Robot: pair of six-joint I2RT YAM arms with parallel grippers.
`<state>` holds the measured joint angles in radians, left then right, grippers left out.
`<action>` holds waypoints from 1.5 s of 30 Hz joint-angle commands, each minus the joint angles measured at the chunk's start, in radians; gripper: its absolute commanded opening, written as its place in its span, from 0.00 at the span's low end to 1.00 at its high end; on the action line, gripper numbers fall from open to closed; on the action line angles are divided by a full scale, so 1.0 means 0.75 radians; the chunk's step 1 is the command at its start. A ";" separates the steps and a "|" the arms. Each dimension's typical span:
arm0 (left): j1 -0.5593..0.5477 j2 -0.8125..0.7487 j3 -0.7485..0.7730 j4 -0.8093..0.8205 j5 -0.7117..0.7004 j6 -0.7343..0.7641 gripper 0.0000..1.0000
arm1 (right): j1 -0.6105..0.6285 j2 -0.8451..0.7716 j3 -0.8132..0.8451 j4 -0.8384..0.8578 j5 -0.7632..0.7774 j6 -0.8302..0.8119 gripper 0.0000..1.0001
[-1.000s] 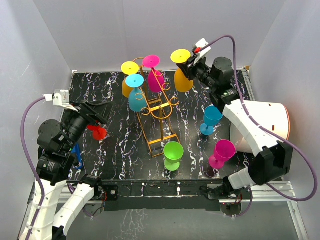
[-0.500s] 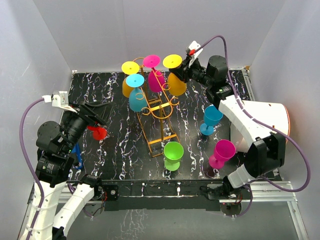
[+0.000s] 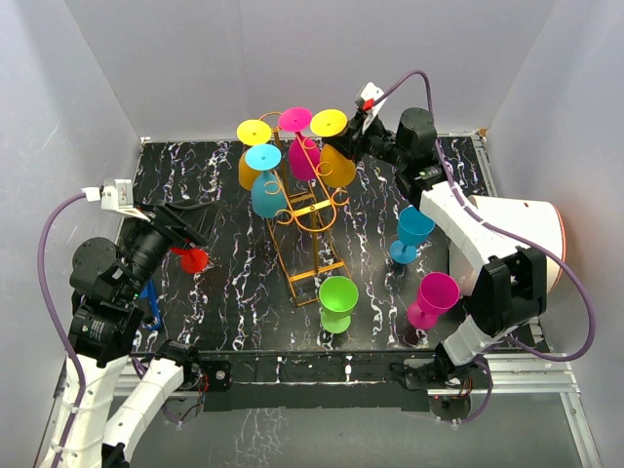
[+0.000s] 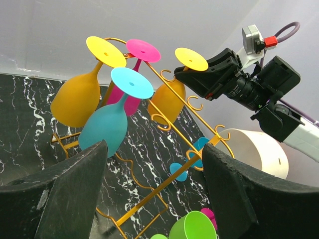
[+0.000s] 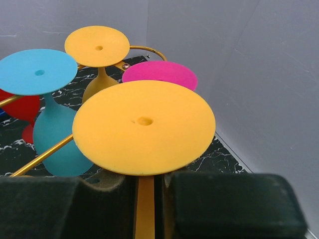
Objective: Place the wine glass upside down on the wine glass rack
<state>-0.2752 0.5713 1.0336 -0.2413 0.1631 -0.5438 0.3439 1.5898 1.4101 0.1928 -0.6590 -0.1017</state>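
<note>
Right tool clamps the stem of an inverted yellow glass, its foot just above the tool; rack just ahead; left tool gapes, empty.

Inverted yellow wine glass, seemingly against upright gold rack arm.

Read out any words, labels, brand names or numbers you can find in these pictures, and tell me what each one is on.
None: no word, label, brand or number is legible in any view.
The yellow wine glass, the other glasses, the wine glass rack and the marbled table carry no print.
The white cylinder shows no marking.
The white cable plug: too small to tell.
</note>
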 commanded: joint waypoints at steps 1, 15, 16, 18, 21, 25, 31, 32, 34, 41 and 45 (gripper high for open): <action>-0.001 -0.009 0.036 0.002 -0.015 -0.001 0.75 | -0.007 0.023 0.045 0.128 -0.048 0.015 0.00; -0.001 -0.008 0.043 -0.018 -0.030 0.005 0.75 | -0.003 0.059 0.029 0.158 -0.141 0.032 0.00; -0.001 -0.008 0.043 -0.018 -0.031 0.005 0.75 | -0.003 0.065 0.034 0.157 -0.151 0.036 0.00; -0.002 -0.009 0.042 -0.019 -0.031 0.006 0.75 | 0.002 0.077 0.040 0.157 -0.163 0.041 0.00; -0.002 -0.009 0.047 -0.026 -0.037 0.010 0.75 | 0.009 0.081 0.036 0.158 -0.162 0.041 0.00; -0.002 -0.011 0.049 -0.030 -0.042 0.012 0.75 | 0.016 0.080 0.027 0.159 -0.166 0.038 0.00; -0.001 -0.003 0.052 -0.027 -0.042 0.014 0.75 | 0.029 0.088 0.031 0.147 -0.198 0.031 0.00; -0.001 -0.002 0.053 -0.026 -0.042 0.015 0.75 | 0.030 0.092 0.034 0.143 -0.205 0.030 0.00; -0.001 -0.001 0.057 -0.027 -0.041 0.016 0.75 | 0.032 0.100 0.042 0.139 -0.211 0.029 0.00; -0.002 0.003 0.066 -0.031 -0.042 0.024 0.75 | 0.042 0.118 0.059 0.134 -0.224 0.029 0.00; -0.002 0.003 0.064 -0.031 -0.042 0.024 0.76 | 0.054 0.121 0.059 0.132 -0.222 0.018 0.00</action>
<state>-0.2752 0.5724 1.0492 -0.2680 0.1371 -0.5358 0.3717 1.6897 1.4101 0.2432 -0.8124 -0.0772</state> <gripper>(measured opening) 0.753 0.099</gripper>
